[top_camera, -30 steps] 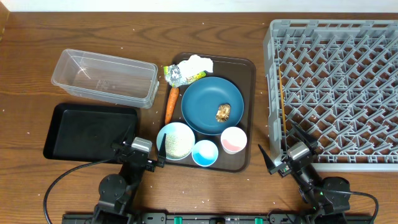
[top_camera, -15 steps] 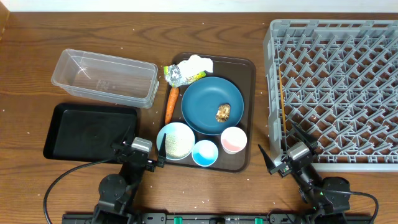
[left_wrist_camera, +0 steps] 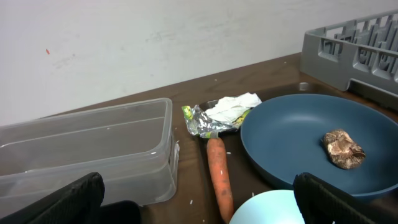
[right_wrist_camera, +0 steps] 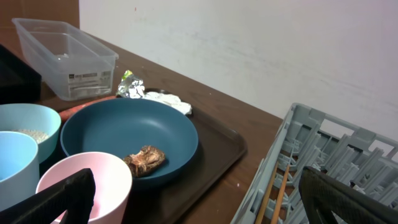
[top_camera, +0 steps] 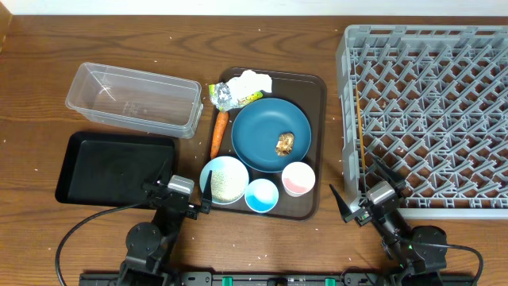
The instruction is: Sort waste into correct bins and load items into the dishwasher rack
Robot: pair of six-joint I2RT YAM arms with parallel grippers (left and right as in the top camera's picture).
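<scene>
**Asker:** Rice (top_camera: 225, 185) in the white bowl (top_camera: 213, 168), is it clear?

**Describer:** Only pale specks, possibly grains. The left wrist view crops the bowl. It sits on the brown serving tray (top_camera: 319, 91) beside the blue cup (top_camera: 262, 195) and pink cup (top_camera: 298, 178), with the dark blue dish (top_camera: 258, 127) behind, holding the brown lump (top_camera: 286, 144). The left gripper (top_camera: 178, 189) and right gripper (top_camera: 363, 189) both have jaws spread wide, holding nothing.

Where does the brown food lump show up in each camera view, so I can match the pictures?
Overhead: the brown food lump sits mid-frame, right of centre on the dark blue dish.
Left wrist: the lump is at the right of the picture, on the dish.
Right wrist: the lump is lower left of centre, near the dish's closer edge, just beyond the pink cup.
Shared landmark: the dark blue dish, under the lump in all three views.
</scene>
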